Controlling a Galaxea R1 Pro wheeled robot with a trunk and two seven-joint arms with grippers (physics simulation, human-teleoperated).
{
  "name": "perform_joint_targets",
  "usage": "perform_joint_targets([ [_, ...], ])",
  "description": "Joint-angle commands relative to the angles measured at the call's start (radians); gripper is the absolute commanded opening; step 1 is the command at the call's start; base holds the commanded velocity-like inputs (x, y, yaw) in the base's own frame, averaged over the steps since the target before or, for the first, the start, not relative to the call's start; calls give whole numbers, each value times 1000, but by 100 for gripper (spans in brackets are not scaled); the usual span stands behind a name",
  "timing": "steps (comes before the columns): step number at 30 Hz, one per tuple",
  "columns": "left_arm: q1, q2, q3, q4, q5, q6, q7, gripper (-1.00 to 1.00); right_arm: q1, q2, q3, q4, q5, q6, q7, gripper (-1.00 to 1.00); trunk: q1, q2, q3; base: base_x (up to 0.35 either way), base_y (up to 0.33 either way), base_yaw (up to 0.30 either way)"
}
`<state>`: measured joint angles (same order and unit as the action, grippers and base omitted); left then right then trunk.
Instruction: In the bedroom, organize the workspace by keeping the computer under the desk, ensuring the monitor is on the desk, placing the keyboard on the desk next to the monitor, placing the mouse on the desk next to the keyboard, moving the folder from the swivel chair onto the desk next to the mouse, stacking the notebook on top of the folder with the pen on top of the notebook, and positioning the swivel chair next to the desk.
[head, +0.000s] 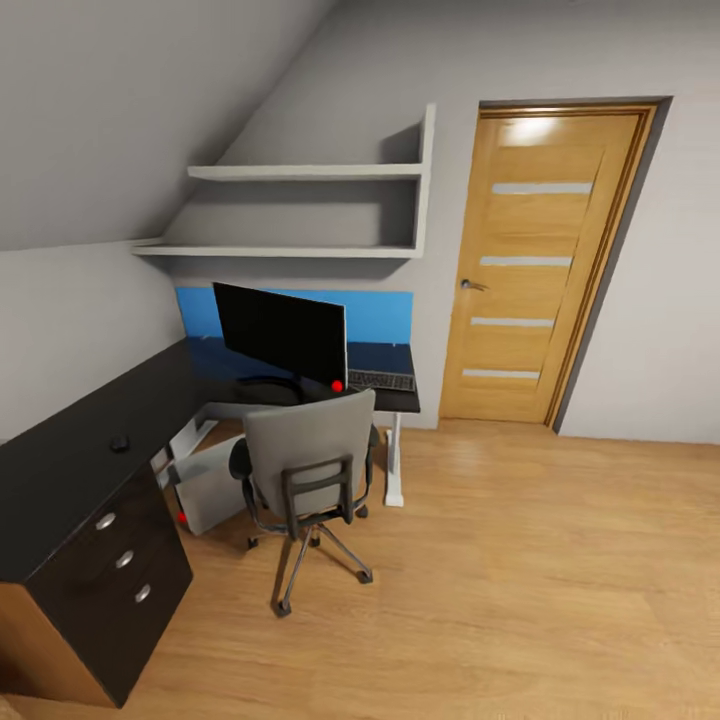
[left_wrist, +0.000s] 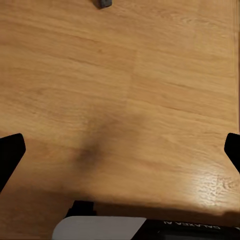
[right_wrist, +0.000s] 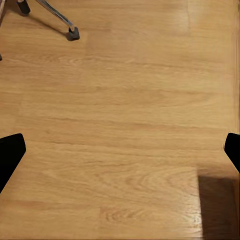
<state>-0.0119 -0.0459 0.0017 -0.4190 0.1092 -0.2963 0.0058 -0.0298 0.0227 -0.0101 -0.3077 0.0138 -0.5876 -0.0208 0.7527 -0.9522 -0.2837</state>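
A: Looking at the desk (head: 70, 460) from across the room. Left gripper (left_wrist: 120, 150) and right gripper (right_wrist: 120, 150) both hang over bare wood floor (head: 520, 580), fingers spread wide, nothing held.

B: Where's everything?

A: One monitor (head: 282, 335) on the far wing of the desk, one keyboard (head: 381, 380) just beside it. One mouse (head: 119, 443) sits well apart on the near wing, above the drawers (head: 125, 558), three knobs. One computer (head: 208, 487) on the floor under the desk. One chair (head: 308, 470) pulled up close, back toward me. Seat's hidden, so I can't tell if the folder's there. No notebook or pen spotted.

B: Handling?

A: Mouse I judge light, rounded, probably slick: pinch across its sides. Keyboard is stiff and thin, so I'd take it by a long edge. Chair should roll on castors, so I'd push the backrest rather than lift it. One castor (right_wrist: 73, 33) shows near my right wrist.
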Motion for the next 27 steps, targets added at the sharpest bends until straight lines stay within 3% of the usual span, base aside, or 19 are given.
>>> perform_joint_targets([
  [1, 0, 0, 0, 0, 6, -3, 0, 100, -1, 0, -1, 1, 2, -3, -2, 100, 0, -1, -2, 29, 26, -273],
  [27, 0, 0, 0, 0, 4, -3, 1, 100, -1, 0, -1, 1, 2, -3, -2, 100, 0, -1, -21, 2, 2, -269],
])
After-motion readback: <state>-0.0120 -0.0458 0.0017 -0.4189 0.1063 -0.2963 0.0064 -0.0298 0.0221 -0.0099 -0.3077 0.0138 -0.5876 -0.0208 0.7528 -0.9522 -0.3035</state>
